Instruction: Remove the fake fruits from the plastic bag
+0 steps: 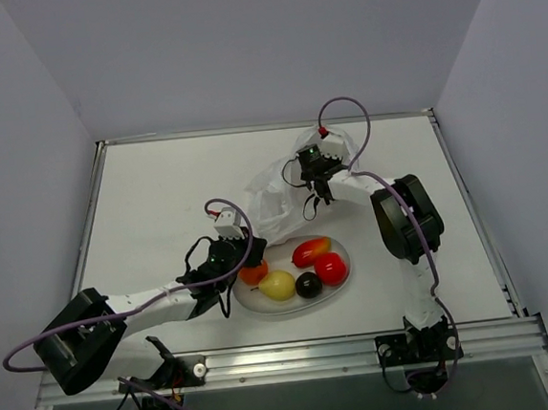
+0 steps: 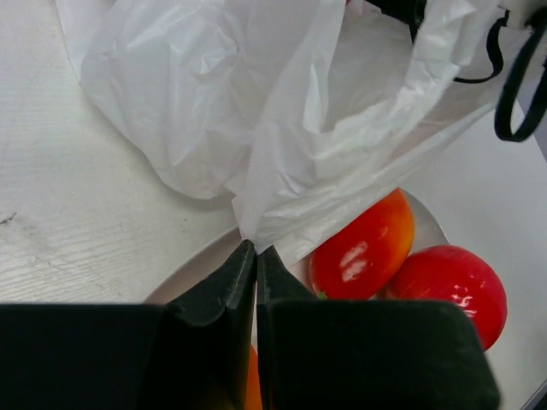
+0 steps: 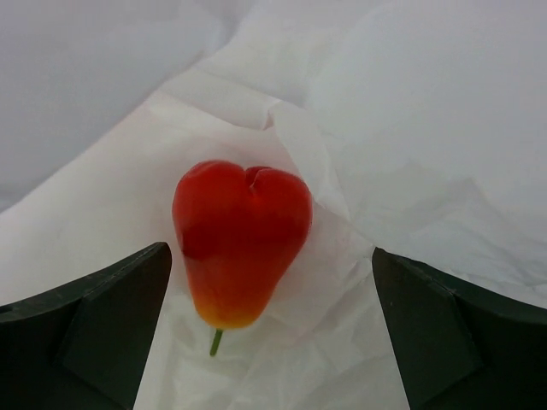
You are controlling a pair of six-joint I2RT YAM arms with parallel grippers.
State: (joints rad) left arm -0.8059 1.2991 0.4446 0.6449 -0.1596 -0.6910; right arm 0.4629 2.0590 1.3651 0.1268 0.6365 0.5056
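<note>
Currently plastic bag [image 2: 282, 111] holds red fruit [image 3: 241, 260]; right claw [image 3: 270, 252] spread, left claw [image 2: 255, 249] pinching bag.

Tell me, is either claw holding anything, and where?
The left gripper pinches the plastic bag by a fold at its edge; the right gripper is open, holding nothing.

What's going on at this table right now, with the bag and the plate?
Two robot arms are emptying fake fruit from a bag. The left fingers are shut, pinching the bag's edge next to the plate. The right fingers are open on either side of a red fruit that lies on the bag's plastic and is not yet gripped. Five fruits already sit on the plate.
</note>
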